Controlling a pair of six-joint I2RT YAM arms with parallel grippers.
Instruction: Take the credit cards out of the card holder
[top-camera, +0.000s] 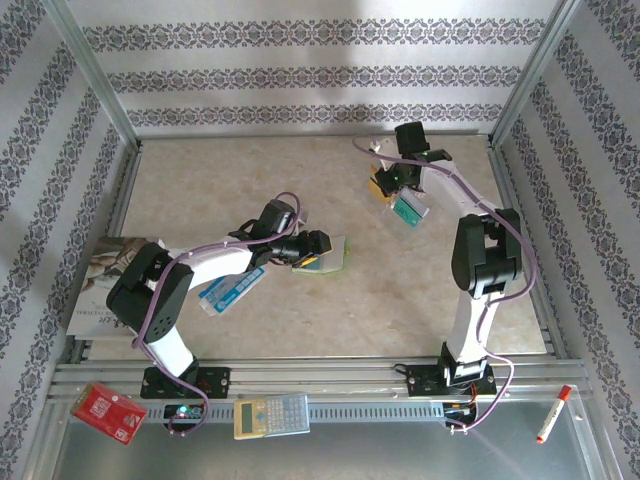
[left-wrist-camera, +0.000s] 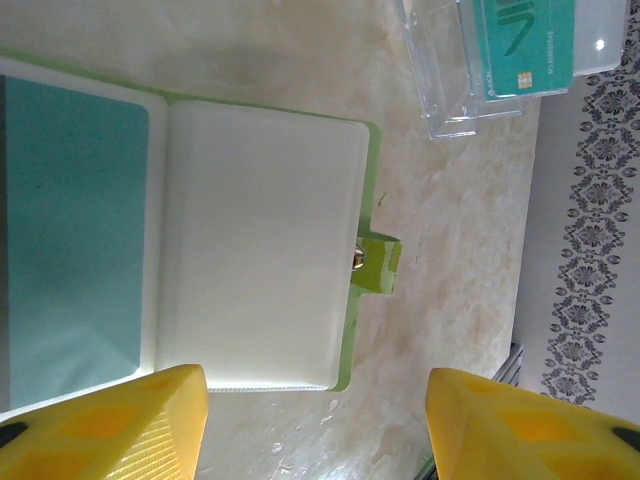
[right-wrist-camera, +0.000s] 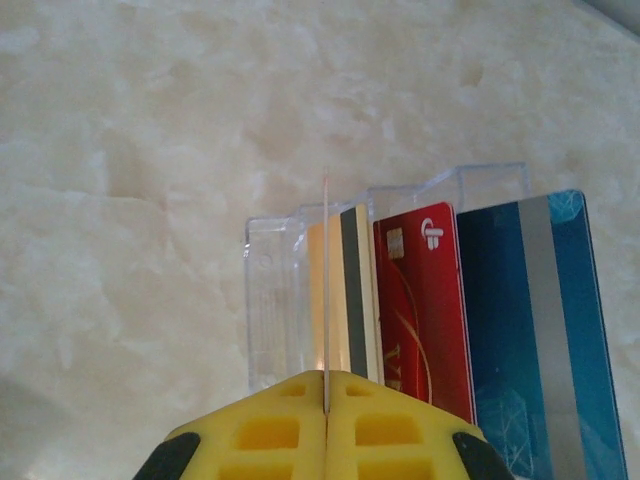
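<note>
While the right gripper (right-wrist-camera: 326, 385) pinches a thin card (right-wrist-camera: 326, 250) edge-on over the clear plastic rack (right-wrist-camera: 270, 300), glossy yellow, red and blue cards (right-wrist-camera: 420, 300) already stand at its 3 o'clock. Released, the left gripper (left-wrist-camera: 315, 385) hovers above the open green wallet (left-wrist-camera: 260, 240) on the marbled table (left-wrist-camera: 450, 250); what looks like a teal card (left-wrist-camera: 70, 230) is left inside at 9 o'clock

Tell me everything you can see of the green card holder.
The card holder is a lime-green bifold wallet lying open and flat on the marbled beige table, inner faces up. One page is smooth, pale, whitish with rounded corners; the other shows a teal panel, card or lining I cannot tell. A small green tab with a metal snap stud juts from its outer edge. The left claw hangs open over one edge, yellow fingers either side; whether they touch it is unclear.
</note>
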